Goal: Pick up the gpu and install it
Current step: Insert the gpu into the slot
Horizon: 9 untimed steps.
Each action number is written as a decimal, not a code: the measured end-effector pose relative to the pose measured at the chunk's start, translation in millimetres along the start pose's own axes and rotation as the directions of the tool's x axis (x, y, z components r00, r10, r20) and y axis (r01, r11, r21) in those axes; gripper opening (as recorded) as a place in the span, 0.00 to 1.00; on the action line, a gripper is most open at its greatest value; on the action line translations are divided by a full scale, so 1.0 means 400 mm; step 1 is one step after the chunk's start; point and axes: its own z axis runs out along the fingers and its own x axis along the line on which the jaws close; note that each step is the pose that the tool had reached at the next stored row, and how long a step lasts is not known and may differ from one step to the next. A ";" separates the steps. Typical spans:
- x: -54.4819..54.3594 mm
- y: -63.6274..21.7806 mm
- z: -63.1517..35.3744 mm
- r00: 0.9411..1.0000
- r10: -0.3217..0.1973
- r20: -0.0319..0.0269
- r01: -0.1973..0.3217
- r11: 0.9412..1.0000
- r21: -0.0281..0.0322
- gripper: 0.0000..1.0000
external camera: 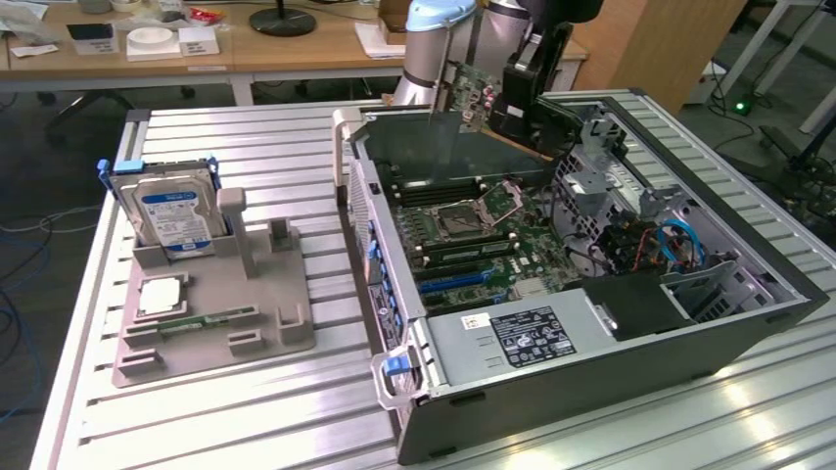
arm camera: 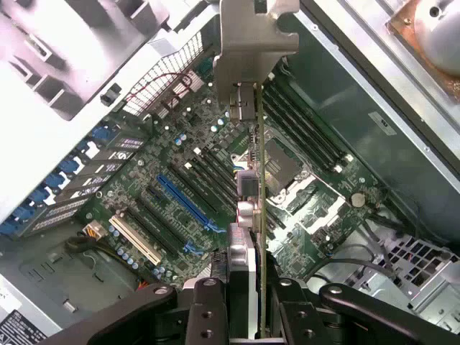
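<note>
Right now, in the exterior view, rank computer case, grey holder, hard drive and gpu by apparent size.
computer case
grey holder
hard drive, then gpu: this pair is unsure, since the gpu hangs farther back and tilted.

Robotics lab, slotted aluminium bench (external camera: pixel 235 411), opened computer case (external camera: pixel 588 392), wooden desks (external camera: pixel 327 54) behind, cables (external camera: pixel 29 222) on floor.

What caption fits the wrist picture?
The gripper holds the gpu edge-on above the motherboard inside the open computer case.

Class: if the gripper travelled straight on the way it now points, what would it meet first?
Probably the motherboard in the open computer case; the graphics card the gripper holds would touch it first, though depth is unclear.
</note>
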 end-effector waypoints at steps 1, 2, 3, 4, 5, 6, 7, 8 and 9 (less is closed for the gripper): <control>0.000 0.000 0.000 1.000 0.000 0.000 0.000 1.000 0.000 0.28; 0.000 0.000 0.000 1.000 0.000 0.000 0.000 1.000 0.000 0.28; 0.000 0.000 0.000 1.000 0.000 0.000 0.000 1.000 0.000 0.28; 0.000 0.000 0.000 1.000 0.000 0.000 0.000 1.000 0.000 0.28; 0.000 0.000 0.000 1.000 0.000 0.000 0.000 1.000 0.000 0.28; 0.000 0.000 0.000 1.000 0.000 0.000 0.000 1.000 0.000 0.28; 0.000 0.000 0.000 1.000 0.000 0.000 0.000 1.000 0.000 0.28; 0.000 0.000 0.000 1.000 0.000 0.000 0.000 1.000 0.000 0.28; 0.000 0.000 0.000 1.000 0.000 0.000 0.000 1.000 0.000 0.28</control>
